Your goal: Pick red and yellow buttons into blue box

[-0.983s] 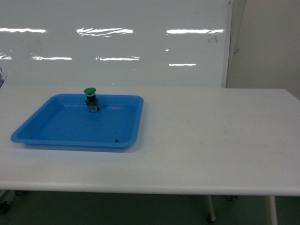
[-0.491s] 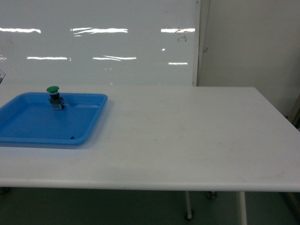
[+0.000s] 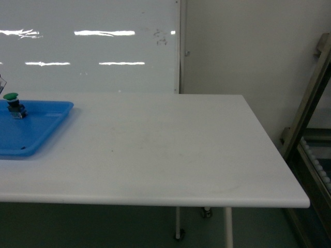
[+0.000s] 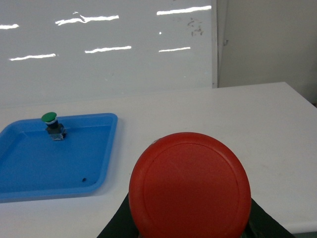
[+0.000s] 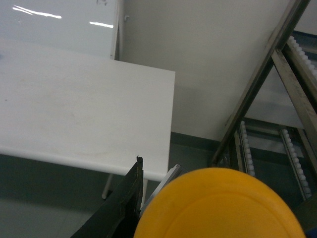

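Head view: a white tabletop (image 3: 155, 150) fills most of the frame. At the left edge lies a shallow blue tray (image 3: 36, 132), cut off by the frame. Inside it, near its far rim, a green button (image 3: 13, 103) stands upright. A whiteboard (image 3: 88, 46) covers the upper left, and a metal rack (image 3: 310, 129) stands at the right edge. Neither arm shows here, nor does the blue box.

Left wrist view: the red button (image 4: 190, 191) fills the lower centre of the frame, its round cap facing the camera. Dark parts of the left tool (image 4: 190, 230) show below the cap on both sides, so the tool is closed around the button. Behind, at the left, the tray (image 4: 94, 163) rests on the tabletop (image 4: 208, 119) with the green button (image 4: 52, 124) in its far left part and a small dark speck near its front rim.

Right wrist view: the yellow button (image 5: 220, 206) fills the bottom right, cap toward the camera. A dark finger of the right tool (image 5: 198, 218) shows at its left, and the tool grips the button. Beyond are the tabletop's corner (image 5: 84, 109) at the left, the floor, and the rack (image 5: 277, 99) with roller rails at the right.
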Motion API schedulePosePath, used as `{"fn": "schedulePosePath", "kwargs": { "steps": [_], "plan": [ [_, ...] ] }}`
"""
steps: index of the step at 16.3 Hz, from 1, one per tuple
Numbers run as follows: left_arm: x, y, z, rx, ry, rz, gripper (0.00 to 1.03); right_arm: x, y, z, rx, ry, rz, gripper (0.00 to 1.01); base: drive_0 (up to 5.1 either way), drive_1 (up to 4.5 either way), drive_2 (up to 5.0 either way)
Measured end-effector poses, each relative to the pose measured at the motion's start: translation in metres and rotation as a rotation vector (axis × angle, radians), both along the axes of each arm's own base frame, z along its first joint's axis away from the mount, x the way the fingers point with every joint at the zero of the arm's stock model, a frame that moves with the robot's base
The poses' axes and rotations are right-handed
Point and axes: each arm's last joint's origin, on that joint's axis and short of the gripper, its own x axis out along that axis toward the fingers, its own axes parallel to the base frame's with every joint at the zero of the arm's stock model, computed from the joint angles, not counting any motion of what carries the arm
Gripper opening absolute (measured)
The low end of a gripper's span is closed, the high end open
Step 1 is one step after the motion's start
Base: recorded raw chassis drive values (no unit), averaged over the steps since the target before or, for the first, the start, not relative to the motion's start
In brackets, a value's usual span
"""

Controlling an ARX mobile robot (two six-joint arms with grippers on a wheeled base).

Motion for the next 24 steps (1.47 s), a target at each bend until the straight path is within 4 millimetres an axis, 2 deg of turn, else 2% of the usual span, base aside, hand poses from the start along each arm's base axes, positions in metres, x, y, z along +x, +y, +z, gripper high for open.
{"fn": "schedulePosePath", "kwargs": {
  "steps": [24],
  "plan": [
    [-0.0001,0.0000,-0.0003,0.001,0.003,0.000,0.24,0.0000,0.0000,0.0000,0.000,0.000,0.000,0.39,4.4,-4.12,-0.4]
  ]
}}
